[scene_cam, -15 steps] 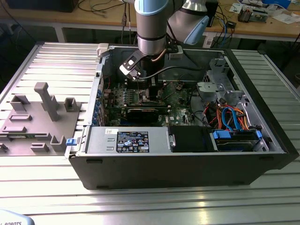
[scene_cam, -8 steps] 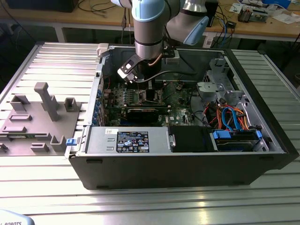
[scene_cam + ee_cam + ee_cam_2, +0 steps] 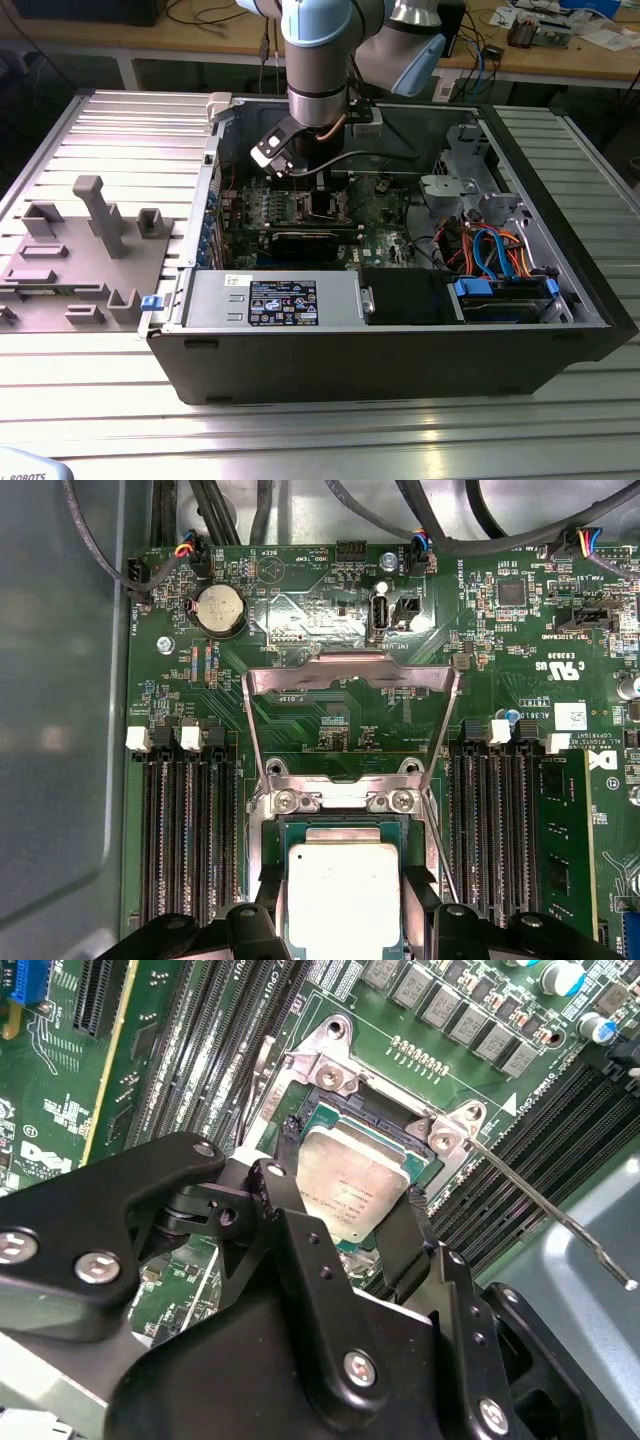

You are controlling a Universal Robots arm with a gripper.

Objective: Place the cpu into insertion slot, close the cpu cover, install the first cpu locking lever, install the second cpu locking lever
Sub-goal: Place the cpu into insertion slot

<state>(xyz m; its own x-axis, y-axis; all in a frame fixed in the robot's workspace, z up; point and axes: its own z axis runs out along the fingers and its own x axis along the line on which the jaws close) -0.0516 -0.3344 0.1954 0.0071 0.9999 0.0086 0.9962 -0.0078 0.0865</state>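
Between gripper fingers (image 3: 418, 910): cpu (image 3: 343, 900), clamped, fills the gap.
Beyond fingers: cpu cover (image 3: 350, 668) stands raised.
Outside fingers: memory slots (image 3: 190, 850) flank both sides; thin locking lever (image 3: 441, 858) beside one finger.

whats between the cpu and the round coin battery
The open cpu cover, its metal frame swung back from the cpu, in the first wrist view.

A ribbed silvery aluminium tabletop (image 3: 420, 435) spans the exterior view's foreground, catching pale reflections; behind it runs a light wooden workbench (image 3: 120, 42) strewn with dark cables (image 3: 205, 15).
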